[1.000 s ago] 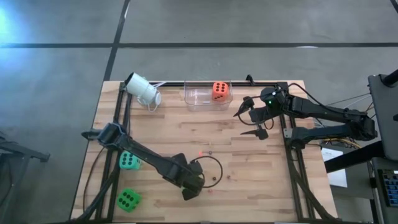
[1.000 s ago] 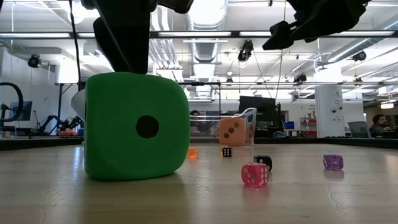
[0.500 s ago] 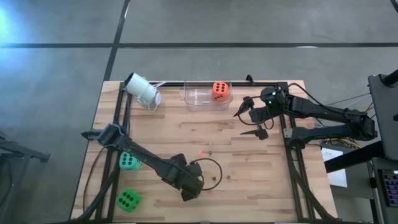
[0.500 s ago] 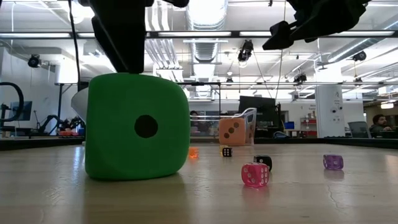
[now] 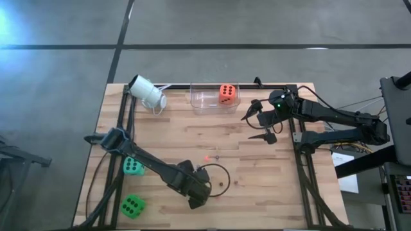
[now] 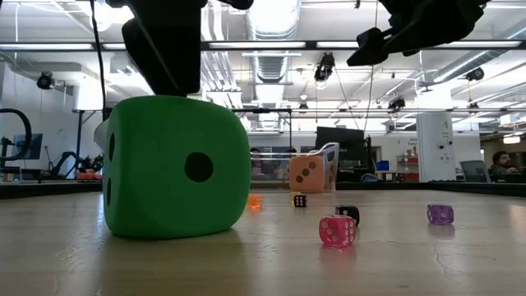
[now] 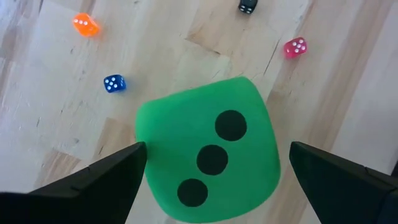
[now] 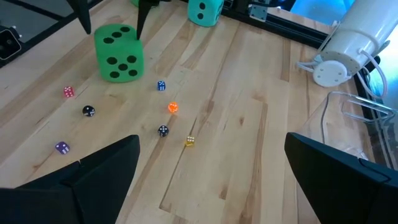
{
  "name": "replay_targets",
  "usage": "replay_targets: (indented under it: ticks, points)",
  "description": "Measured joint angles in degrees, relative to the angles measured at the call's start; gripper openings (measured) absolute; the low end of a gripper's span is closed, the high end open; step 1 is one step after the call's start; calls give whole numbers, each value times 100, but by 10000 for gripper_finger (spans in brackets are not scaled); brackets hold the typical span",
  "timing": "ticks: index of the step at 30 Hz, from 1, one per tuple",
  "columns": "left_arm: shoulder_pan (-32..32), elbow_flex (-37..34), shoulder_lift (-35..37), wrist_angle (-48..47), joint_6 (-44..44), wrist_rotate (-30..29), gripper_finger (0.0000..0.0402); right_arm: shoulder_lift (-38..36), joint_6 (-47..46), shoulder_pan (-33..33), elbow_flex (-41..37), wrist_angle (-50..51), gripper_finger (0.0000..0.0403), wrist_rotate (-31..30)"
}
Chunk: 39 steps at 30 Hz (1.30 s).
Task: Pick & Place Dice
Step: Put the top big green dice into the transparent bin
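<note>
The green die [image 7: 208, 158], is that the one in hand?

— By my reading, not yet. It sits on the table [image 5: 257, 173] toward the near edge, three pips up in the left wrist view, and the left tool [image 7: 216, 148] hangs over it with its fingers spread wide, one on each side and neither touching. This looks like the approach before the grasp.

— And the right tool [image 5: 255, 126]?

— Waiting, spread open and empty, above the far right of the table, close to the clear container [image 5: 205, 101].

— What does the next move call for?

— I'd say a straight descent so the fingers bracket two opposite flat faces, then a squeeze. The cube appears soft, with rounded corners and a matte skin, so it should give a little and grip well; a hold on the corners could let it roll out.

— Where would it go?

— Probably the clear container, thin-walled, see-through and open on top. The orange-red die [image 5: 226, 94] already lies inside it.

— The others?

— The teal die [image 5: 133, 166] and a second green die [image 5: 131, 206] rest near the left edge, both the same soft cube shape with black pips. Tiny hard-looking dice are scattered mid-table: a pink one [image 6: 337, 231] and a purple one [image 6: 440, 214] seem translucent, a black one [image 6: 348, 214] opaque.

— Any hazard?

— The small blue die [image 7: 113, 83] lies near the left finger's side; a wide sweep could knock it.
</note>
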State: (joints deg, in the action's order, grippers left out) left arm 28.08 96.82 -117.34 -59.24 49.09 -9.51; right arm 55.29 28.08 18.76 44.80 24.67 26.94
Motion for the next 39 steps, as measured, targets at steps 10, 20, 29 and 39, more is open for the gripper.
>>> replay_targets:
  ticks: [10, 20, 29, 39]
  points:
    - [-4, -52, -47, -20, 324, -38, 400, 0, 0, -1, 0, 0, 400, 1]
    - [-19, 148, -68, -362, 499, 92, 400, 0, 0, 0, 0, -2, 400, 2]
    - [-22, 142, -70, -424, 680, 91, 400, 0, 0, 0, 0, 0, 400, 2]
    - [-34, 149, 95, -380, -1339, 73, 400, 0, 0, -2, 0, 0, 400, 1]
